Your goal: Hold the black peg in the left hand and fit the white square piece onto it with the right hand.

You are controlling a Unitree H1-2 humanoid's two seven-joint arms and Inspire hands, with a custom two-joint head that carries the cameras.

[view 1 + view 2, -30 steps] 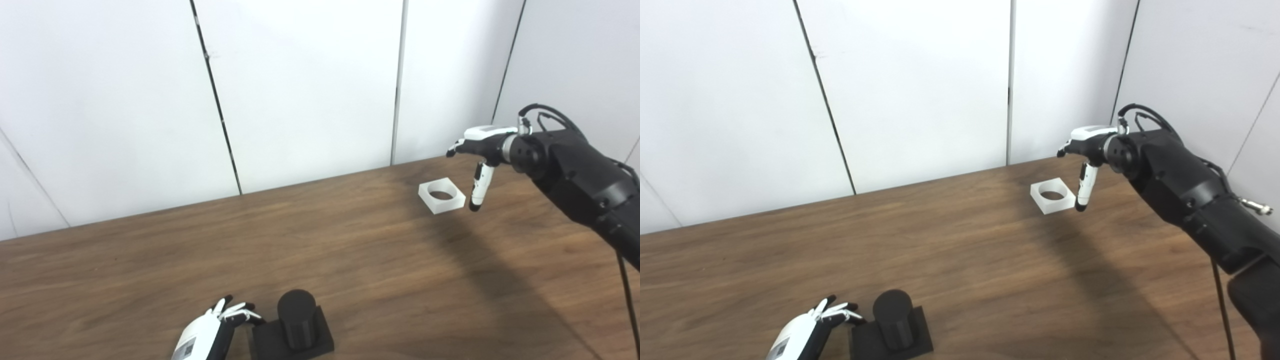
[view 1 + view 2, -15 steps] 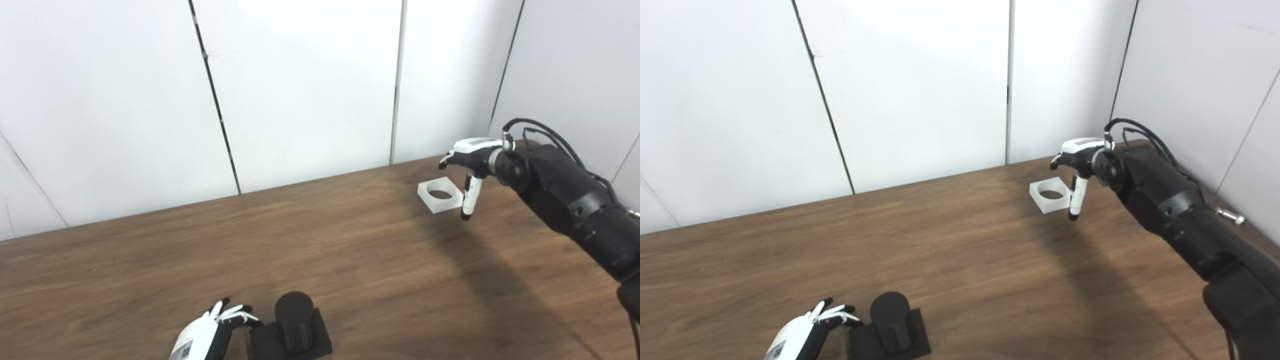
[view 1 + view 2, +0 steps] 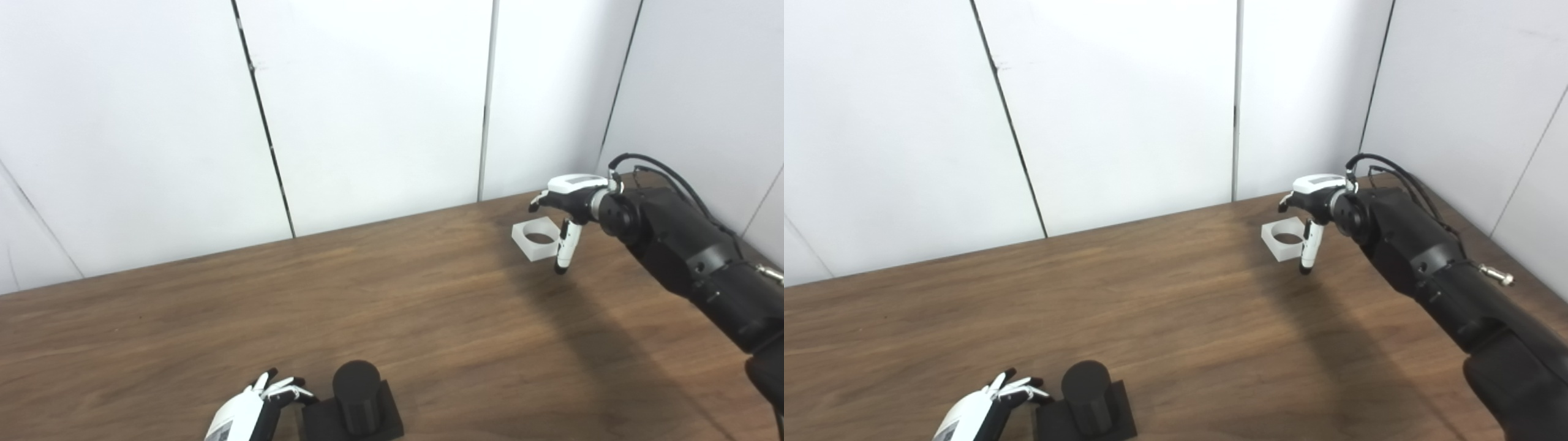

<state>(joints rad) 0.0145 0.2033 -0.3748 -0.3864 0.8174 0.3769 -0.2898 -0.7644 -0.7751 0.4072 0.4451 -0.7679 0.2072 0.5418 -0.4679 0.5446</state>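
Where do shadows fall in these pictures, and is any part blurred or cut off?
Left eye view: the right hand and its arm cast a broad soft shadow across the table, toward the near edge; the white square piece looks sharp. Right eye view: the same shadow; the left hand and the black peg are cut by the bottom edge.

No legible text, brand or number anywhere; only a small dark square code-like patch on the back of the left hand (image 3: 236,421), too blurred and small to make out.
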